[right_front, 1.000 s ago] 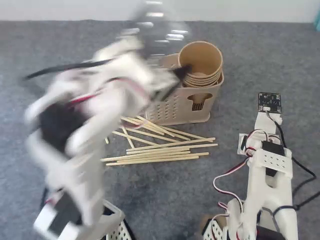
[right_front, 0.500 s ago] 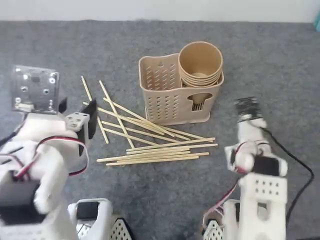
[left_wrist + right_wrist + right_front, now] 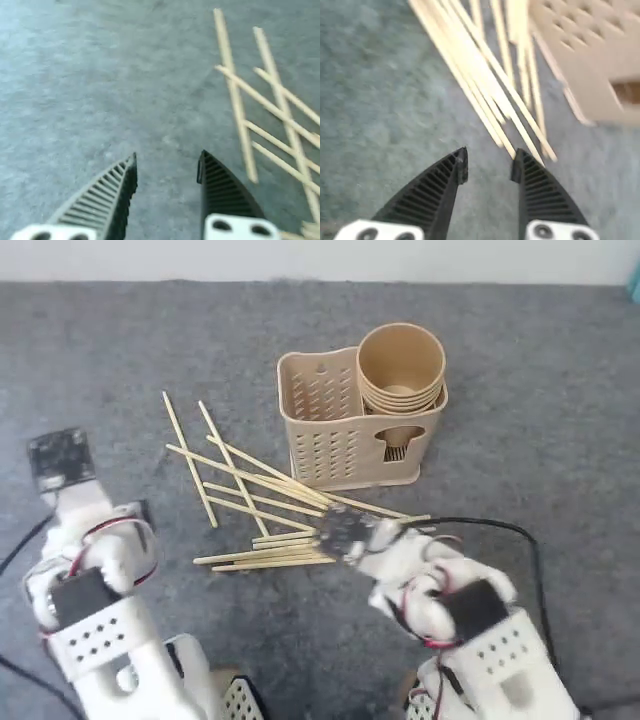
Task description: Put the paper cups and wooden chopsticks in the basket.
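While our right tool hangs a little open and empty, the wooden chopsticks lie just past its tips, the basket beyond them. If we come down crooked, the thin sticks may slide apart, and we pinch only one or none.

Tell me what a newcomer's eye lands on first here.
A stack of brown paper cups stands in one compartment of the beige perforated plastic basket. Pale wooden chopsticks lie scattered on the grey carpet beside it. The right gripper hangs open near their ends.
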Robot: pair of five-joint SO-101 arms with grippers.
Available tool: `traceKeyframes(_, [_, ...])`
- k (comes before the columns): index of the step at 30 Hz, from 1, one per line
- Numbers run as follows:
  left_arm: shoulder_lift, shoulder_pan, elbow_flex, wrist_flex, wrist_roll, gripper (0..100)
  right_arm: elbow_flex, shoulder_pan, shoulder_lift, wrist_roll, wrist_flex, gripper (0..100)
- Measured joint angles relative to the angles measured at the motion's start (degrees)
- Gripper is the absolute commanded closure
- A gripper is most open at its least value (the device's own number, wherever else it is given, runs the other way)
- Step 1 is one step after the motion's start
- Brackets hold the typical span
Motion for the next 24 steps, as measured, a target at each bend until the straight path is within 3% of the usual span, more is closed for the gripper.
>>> traceKeyframes(4, [6.68, -8.44, 0.35, -4.57, 0.18, 81, -5.27, -6.95, 13.27, -3.08, -6.24, 81.8])
traceKeyframes(11, [24.88, -14.33, -1.49, -11.08, 4.48, 81, -18.11, -12.48, 39.82, -6.24, -17.67, 81.5])
traceKeyframes(24, [52.13, -15.3, -15.56, -11.96, 8.44, 81, -40.7, -13.1, 75.52, -6.51, -20.4, 81.9])
